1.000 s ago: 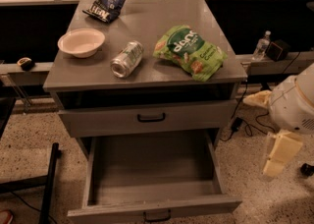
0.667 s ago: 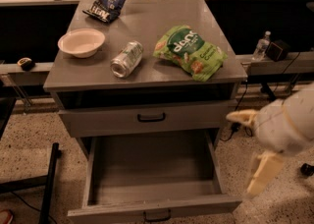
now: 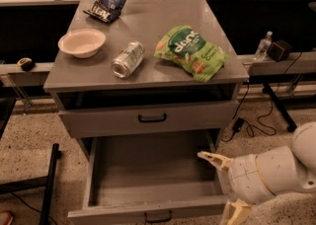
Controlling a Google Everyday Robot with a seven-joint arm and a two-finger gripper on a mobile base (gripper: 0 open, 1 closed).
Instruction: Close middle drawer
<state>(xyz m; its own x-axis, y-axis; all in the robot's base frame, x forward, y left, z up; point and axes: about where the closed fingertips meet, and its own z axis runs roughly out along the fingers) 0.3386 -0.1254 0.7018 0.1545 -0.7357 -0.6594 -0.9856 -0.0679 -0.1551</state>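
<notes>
Plainly the danger lies in where the tool [image 3: 216, 189] sits: low on the right, close against the right wall of the middle drawer [image 3: 148, 169] near its front corner, and not in front of the front panel. Its two cream fingers are spread wide with nothing between them. The upper finger [image 3: 213, 159] pokes leftward over the side wall into the box, and the lower one runs off the bottom of the view.

A push from this spot would likely go sideways against the wall and rack the drawer on its runners instead of sliding it home. If the drawer did travel in, the finger hanging over the box could be trapped against the cabinet frame or the upper drawer [image 3: 113, 120], whose front stands just above. A hard shove could also jolt the cabinet: the can [image 3: 128, 59] lies on its side near the front edge of the tabletop [image 3: 148, 9] and might roll off.

The middle drawer is pulled fully out below the tabletop's front edge, box empty, its handle [image 3: 158, 216] at the very bottom of the view, to the left of the tool and a little lower. My judgement is that the tool must come round to the front panel before any push, and closing has not begun
</notes>
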